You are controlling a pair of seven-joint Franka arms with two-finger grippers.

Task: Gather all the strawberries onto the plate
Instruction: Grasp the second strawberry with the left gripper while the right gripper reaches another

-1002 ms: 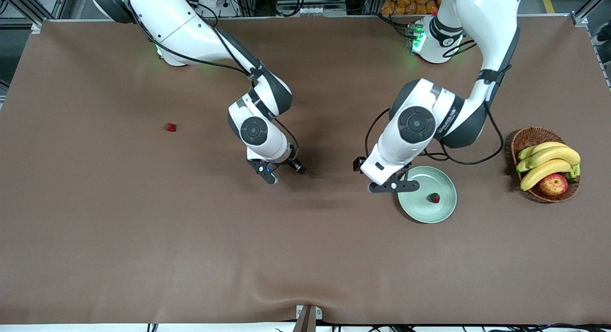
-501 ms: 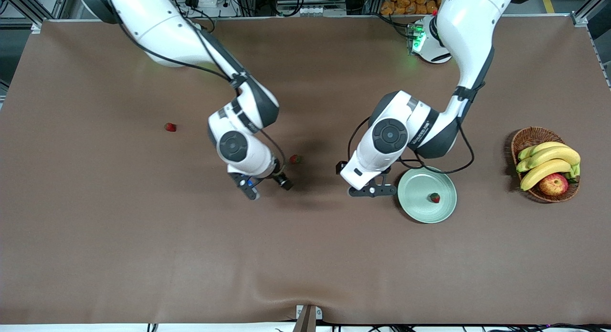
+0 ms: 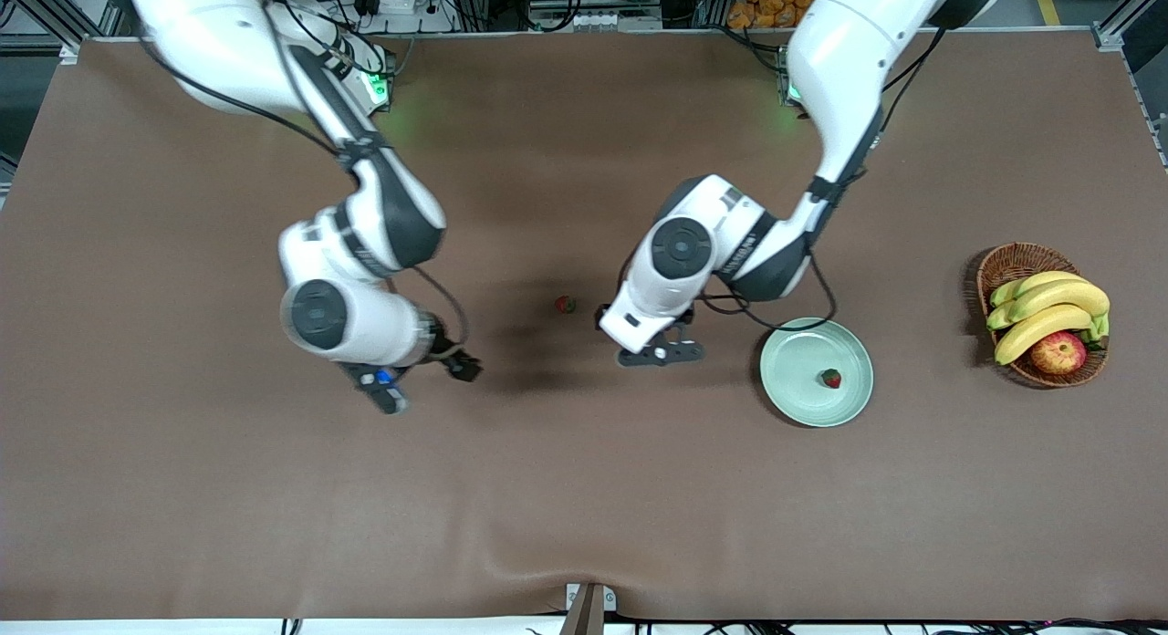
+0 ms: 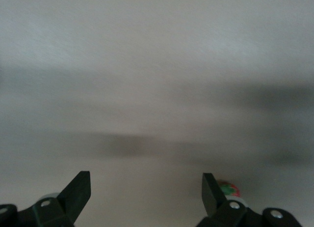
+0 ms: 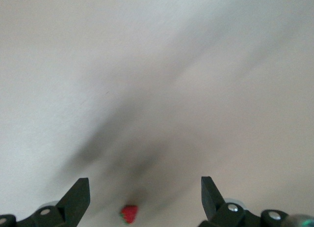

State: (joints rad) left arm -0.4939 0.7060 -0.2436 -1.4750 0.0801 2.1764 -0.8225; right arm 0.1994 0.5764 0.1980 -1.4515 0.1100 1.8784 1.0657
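One strawberry (image 3: 830,378) lies in the pale green plate (image 3: 794,389), toward the left arm's end of the table. Another strawberry (image 3: 566,304) sits on the bare brown cloth mid-table. My left gripper (image 3: 659,354) hangs open and empty over the cloth between that berry and the plate. In the left wrist view a strawberry (image 4: 228,188) peeks out beside one finger of the left gripper (image 4: 146,180). My right gripper (image 3: 424,384) is open and empty over the cloth toward the right arm's end. The right wrist view shows a strawberry (image 5: 129,213) low between the open fingers of the right gripper (image 5: 145,183).
A brown wicker basket (image 3: 1004,265) with bananas (image 3: 1049,307) and an apple (image 3: 1058,352) stands at the left arm's end of the table. The brown cloth lies smooth near its front edge.
The right arm swung toward its own end of the table, uncovering the mid-table strawberry and now covering a berry seen earlier. The left gripper moved off the plate toward the middle.
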